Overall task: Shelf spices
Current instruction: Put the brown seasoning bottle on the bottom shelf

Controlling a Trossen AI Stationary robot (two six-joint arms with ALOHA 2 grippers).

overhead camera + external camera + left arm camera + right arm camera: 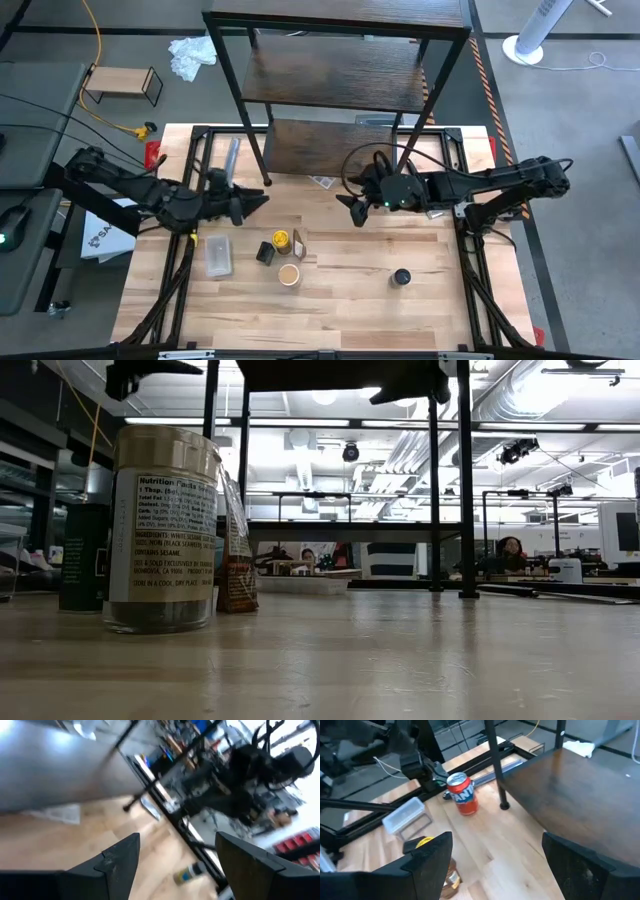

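The shelf (330,75) stands at the table's far middle, with dark boards in a black frame; its bottom board (580,785) is bare. The spices stand on the table's near middle: a yellow-lidded jar (282,240), a black box (265,252), a tan-lidded jar (289,275) and, apart to the right, a dark jar (401,277). My left gripper (258,202) hovers open, left of the shelf's front. My right gripper (355,212) hovers open at the shelf's front right. Each is above the table with nothing between its fingers, and the two point toward each other.
A red can (462,794) stands by the shelf's front left leg (504,806). A flat clear plastic piece (218,256) lies left of the jars, and a brown packet (298,243) stands beside the yellow-lidded jar. A small light-wood rack (122,84) sits on the floor, far left.
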